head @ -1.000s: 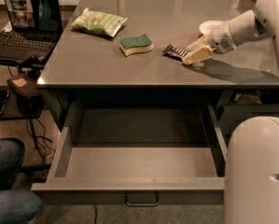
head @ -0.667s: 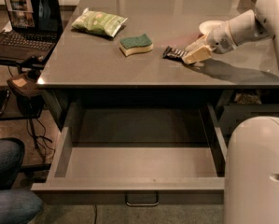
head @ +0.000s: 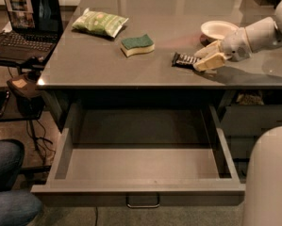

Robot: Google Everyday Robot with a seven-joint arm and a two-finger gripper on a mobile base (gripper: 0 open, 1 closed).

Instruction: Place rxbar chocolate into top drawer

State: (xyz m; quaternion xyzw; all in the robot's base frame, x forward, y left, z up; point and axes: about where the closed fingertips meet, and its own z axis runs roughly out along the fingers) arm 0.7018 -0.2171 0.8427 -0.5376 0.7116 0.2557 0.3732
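Note:
The rxbar chocolate (head: 183,59), a small black bar with white lettering, lies on the grey tabletop (head: 145,74) near its front right. My gripper (head: 207,57) reaches in from the right, low over the table, with its cream fingers (head: 211,61) around the bar's right end. The bar's left end sticks out toward the left. The top drawer (head: 140,188) is pulled fully open below the table's front edge. Its grey inside holds nothing, and a metal loop handle (head: 143,203) sits on its front.
A green-and-yellow sponge (head: 137,44) and a green chip bag (head: 99,22) lie left of the bar. A white bowl (head: 218,30) stands behind the gripper. An open laptop (head: 25,20) sits on a side stand at left. Someone's knees (head: 6,182) are at bottom left.
The gripper and the bar have moved slightly to the right over the table. The knee at bottom left has shifted a little.

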